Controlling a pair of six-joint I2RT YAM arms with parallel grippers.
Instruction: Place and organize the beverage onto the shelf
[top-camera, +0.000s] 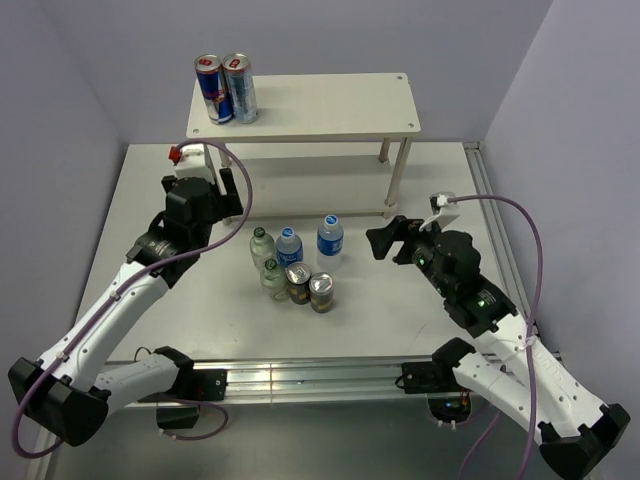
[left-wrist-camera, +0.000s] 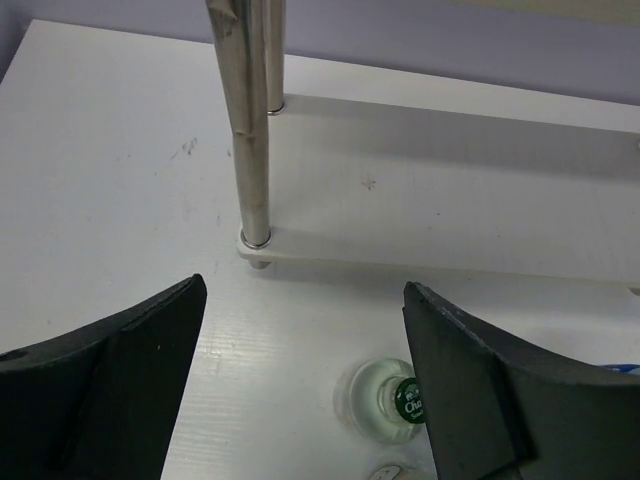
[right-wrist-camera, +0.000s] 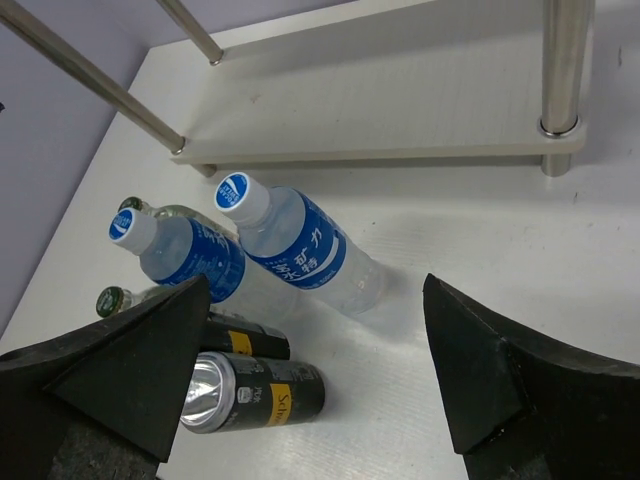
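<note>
- The left gripper (left-wrist-camera: 303, 300) hangs with jaws spread wide and empty, near the shelf's left front post.
- The right gripper (right-wrist-camera: 315, 290) is likewise spread, empty, facing two blue-labelled bottles (right-wrist-camera: 300, 250).
- The beverage (top-camera: 298, 268) stands clustered on the table (top-camera: 400, 320), before the shelf (top-camera: 330, 105).
- Two slim cans (top-camera: 226, 88) occupy its top board's left corner.

The white bench (top-camera: 400, 310) carries the cream shelf (top-camera: 320, 105) at its far side, standing on thin legs. Just in front of it, six drinks stand upright in a tight cluster: two blue-labelled bottles (top-camera: 330, 236), two green-capped bottles (top-camera: 262, 245), and two dark cans (top-camera: 322, 292) at the near side.
</note>
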